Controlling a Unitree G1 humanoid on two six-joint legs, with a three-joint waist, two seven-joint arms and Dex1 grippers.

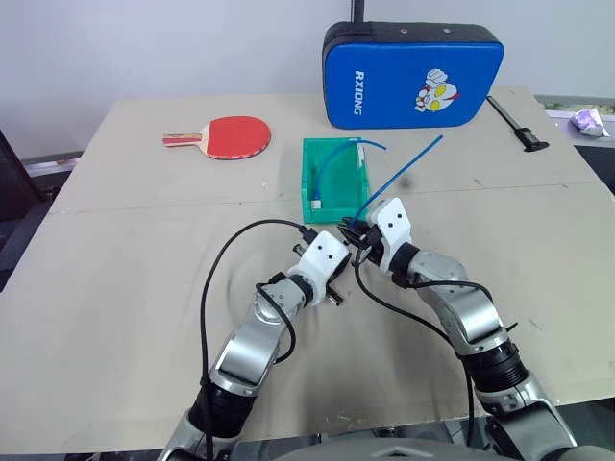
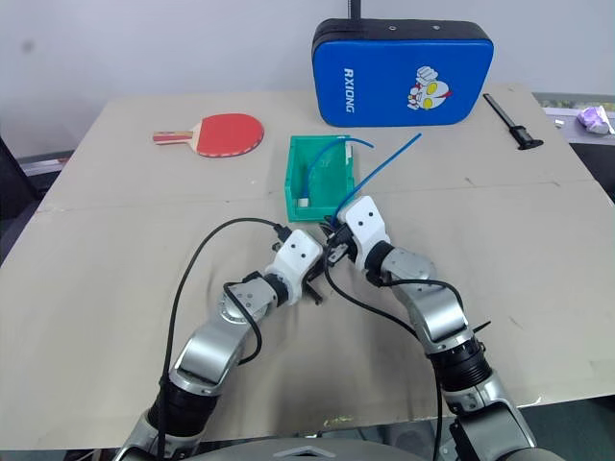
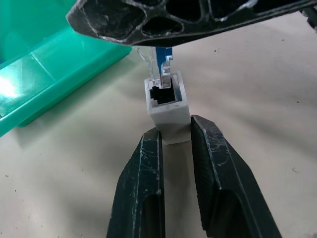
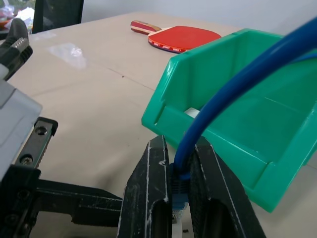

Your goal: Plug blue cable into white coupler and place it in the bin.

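My left hand (image 3: 174, 144) clamped the coupler (image 3: 167, 106); my right hand (image 4: 177, 163) clamped the cable (image 4: 233, 87), plug at the socket, unseated. Bin (image 1: 332, 178) at twelve o'clock awaited.

This looks like a robot test room or lab, not a home. A big table (image 1: 115, 288) is covered with plain brown board, and a seam runs across it. Behind it is a bare white wall (image 1: 144, 48). The things on the table do not go together, like things set out for practice: a red paddle (image 1: 231, 135), a big blue padded case (image 1: 413, 77), a small green bin (image 1: 317, 202) and a black tool (image 1: 514, 123) near the far edge.
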